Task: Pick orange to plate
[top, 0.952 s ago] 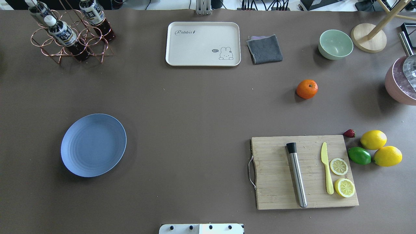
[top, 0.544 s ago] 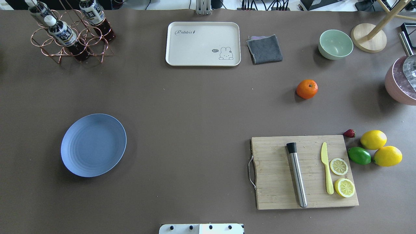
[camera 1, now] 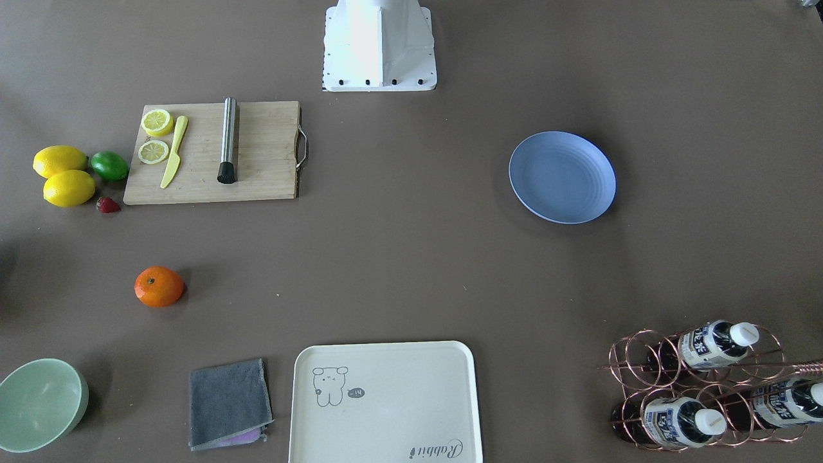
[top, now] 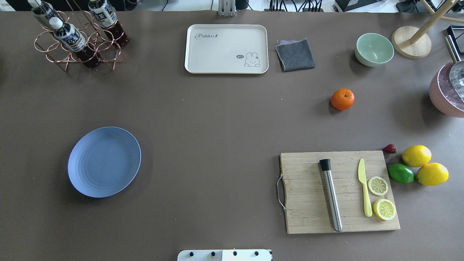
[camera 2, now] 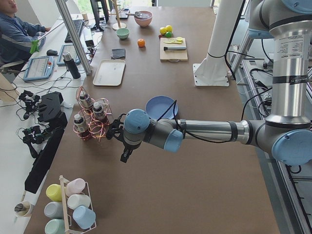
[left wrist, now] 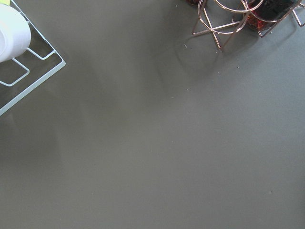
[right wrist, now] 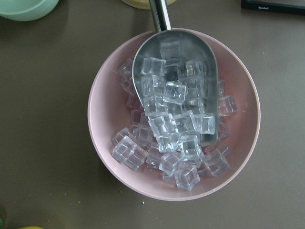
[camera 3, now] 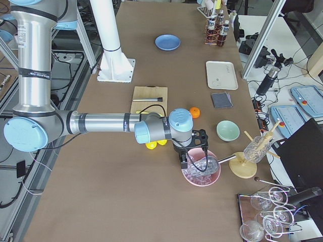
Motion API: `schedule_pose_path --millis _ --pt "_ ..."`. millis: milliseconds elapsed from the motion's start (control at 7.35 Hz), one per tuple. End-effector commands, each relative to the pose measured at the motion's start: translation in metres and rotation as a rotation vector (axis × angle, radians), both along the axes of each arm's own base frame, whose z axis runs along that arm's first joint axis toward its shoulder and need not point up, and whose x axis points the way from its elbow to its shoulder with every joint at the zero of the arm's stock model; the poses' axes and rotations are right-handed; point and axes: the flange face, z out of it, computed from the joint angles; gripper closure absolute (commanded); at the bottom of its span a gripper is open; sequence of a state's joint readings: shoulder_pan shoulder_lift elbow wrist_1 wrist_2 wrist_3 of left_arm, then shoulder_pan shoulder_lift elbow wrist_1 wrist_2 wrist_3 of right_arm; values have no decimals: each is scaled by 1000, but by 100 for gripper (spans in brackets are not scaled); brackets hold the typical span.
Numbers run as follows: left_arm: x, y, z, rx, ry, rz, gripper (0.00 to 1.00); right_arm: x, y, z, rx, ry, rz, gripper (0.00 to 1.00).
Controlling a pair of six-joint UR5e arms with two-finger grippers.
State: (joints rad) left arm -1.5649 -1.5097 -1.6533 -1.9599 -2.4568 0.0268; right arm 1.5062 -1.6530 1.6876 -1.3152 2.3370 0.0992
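Not started: orange (top: 342,99) sits ungrasped on tabletop (top: 217,127), well apart from empty plate (top: 104,162); left claw (camera 2: 125,155) and right claw (camera 3: 194,157) far off, both open.

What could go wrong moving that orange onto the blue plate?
The orange is round and could roll away if nudged. The plate lies far across the table, so a loose grip might drop the fruit. The right arm hangs over the ice bowl and could clip it.
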Motion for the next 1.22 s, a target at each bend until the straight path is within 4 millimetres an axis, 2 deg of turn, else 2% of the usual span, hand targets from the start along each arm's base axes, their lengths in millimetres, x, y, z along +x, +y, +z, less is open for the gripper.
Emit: schedule_pose_path --millis 0,136,272,408,680,952,1088 --pt "40 -10 -22 36 36 15 2 -57 -17 -38 56 -53 17 0" --pt "69 7 -13 -71 88 -35 2 -94 -25 -54 35 -56 62 0" --pt "105 23 -9 -103 160 -67 2 -134 -26 -63 31 -54 111 0" --pt "137 34 -8 -125 206 -94 2 -161 -24 -72 16 -83 132 0" --pt "214 59 -15 -201 264 -98 2 -176 -25 -87 -6 -113 150 0" --pt "291 89 -19 -241 288 -136 2 -178 -24 -87 -2 -112 147 0" --pt "318 104 -24 -268 308 -124 2 -178 -24 -88 -1 -113 145 0"
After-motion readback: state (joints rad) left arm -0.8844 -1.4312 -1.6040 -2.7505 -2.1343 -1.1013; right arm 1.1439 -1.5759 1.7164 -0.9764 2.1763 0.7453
